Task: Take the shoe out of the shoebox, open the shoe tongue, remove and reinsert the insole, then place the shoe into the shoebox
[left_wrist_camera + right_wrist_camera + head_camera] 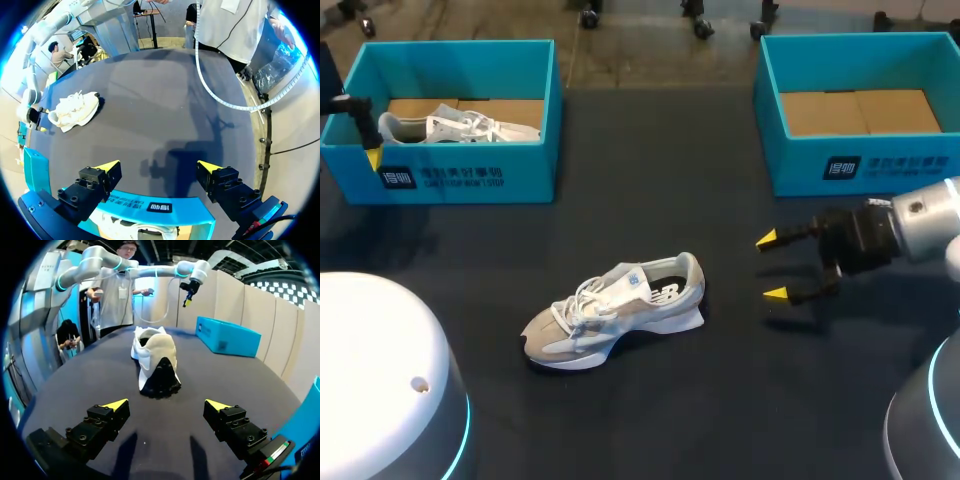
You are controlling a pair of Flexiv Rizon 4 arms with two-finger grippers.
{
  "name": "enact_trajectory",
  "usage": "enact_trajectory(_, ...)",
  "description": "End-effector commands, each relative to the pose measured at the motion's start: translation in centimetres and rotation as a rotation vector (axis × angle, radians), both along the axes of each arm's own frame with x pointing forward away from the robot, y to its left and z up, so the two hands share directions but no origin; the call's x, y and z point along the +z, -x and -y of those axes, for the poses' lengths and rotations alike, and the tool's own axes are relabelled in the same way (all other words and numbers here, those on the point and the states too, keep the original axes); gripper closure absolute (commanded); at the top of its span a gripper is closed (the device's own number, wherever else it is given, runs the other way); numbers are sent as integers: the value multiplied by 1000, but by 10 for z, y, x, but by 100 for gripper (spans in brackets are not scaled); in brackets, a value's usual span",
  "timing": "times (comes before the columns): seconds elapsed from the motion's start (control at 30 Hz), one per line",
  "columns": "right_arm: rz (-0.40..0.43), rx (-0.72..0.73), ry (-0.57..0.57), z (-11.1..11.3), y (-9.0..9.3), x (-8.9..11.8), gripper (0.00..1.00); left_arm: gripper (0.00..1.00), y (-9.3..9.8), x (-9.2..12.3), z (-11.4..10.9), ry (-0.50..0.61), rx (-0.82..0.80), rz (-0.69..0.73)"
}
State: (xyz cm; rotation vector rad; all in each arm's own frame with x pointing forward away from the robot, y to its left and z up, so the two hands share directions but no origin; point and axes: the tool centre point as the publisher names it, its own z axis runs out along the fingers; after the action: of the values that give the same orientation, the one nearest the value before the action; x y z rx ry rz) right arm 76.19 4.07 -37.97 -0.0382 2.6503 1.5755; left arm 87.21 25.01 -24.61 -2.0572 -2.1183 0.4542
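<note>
The shoe [613, 311] rests on its sole near the middle of the table [740, 400], outside both boxes. Its toe points toward the left arm's side and its heel toward the right gripper [772, 267]. The tongue seems to stand up out of the opening, though this is not clear from overhead.

The right gripper hovers beside the heel, apart from it, with its fingers released and spread wide. Only bare tabletop lies between them.

The left gripper [159, 166] hangs above the front wall of the left shoebox [470, 175], near that box's outer end. Its fingers are also released and wide apart. A second shoe [460, 127], white, lies inside this box.

The right shoebox [860, 165] stands at the far edge beyond the right gripper, its cardboard floor [860, 110] exposed.
</note>
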Motion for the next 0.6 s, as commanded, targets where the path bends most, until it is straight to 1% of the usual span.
enact_trajectory(0.03,-21,40,11,-13,-12,-5,0,0,1,0,0,-2,0,4)
enact_trajectory(0.1,-29,70,15,-21,-14,-7,0,0,1,0,0,-2,0,4)
enact_trajectory(0.6,-47,139,5,-61,-25,-21,0,0,1,0,0,-2,0,4)
